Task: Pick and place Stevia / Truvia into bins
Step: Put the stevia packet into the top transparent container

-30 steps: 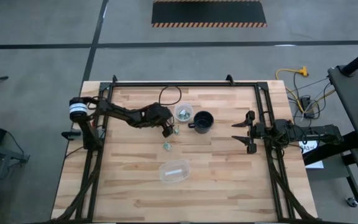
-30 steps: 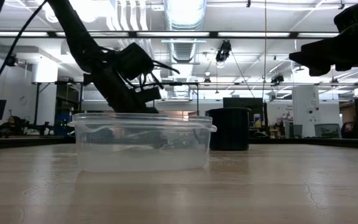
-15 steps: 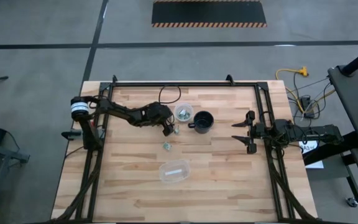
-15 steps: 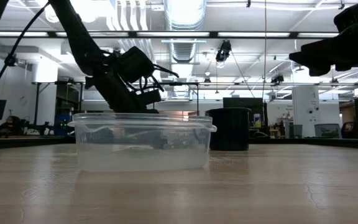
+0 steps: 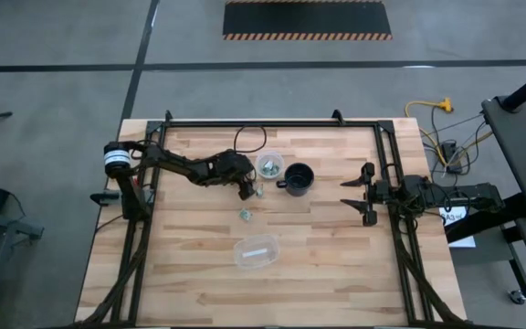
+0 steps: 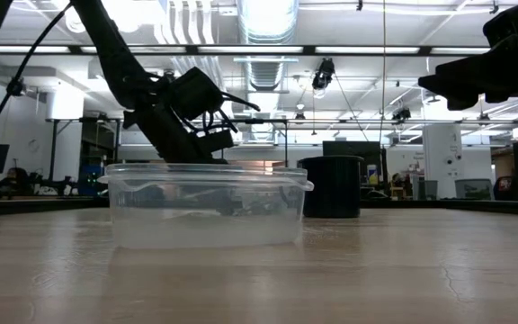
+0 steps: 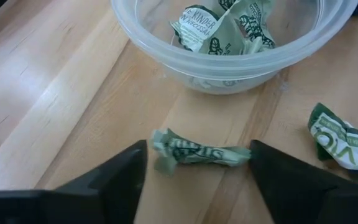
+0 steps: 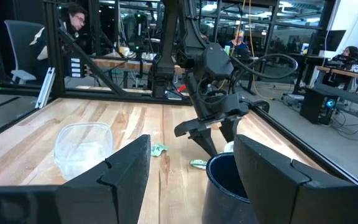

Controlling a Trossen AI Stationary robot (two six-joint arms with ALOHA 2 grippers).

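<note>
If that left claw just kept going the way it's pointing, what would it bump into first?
Most likely the crumpled Stevia packet lying between the open fingers of the left gripper, then the tabletop under it. The clear cup sits just beyond, though depth is hard to judge.

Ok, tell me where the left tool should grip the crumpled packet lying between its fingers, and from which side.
Grip the crumpled packet across its narrow middle, coming straight down from above. It lies flat on the table just short of the clear cup, its long axis spanning the gap of the open left tool, so turning the wrist a quarter turn would probably help.
</note>
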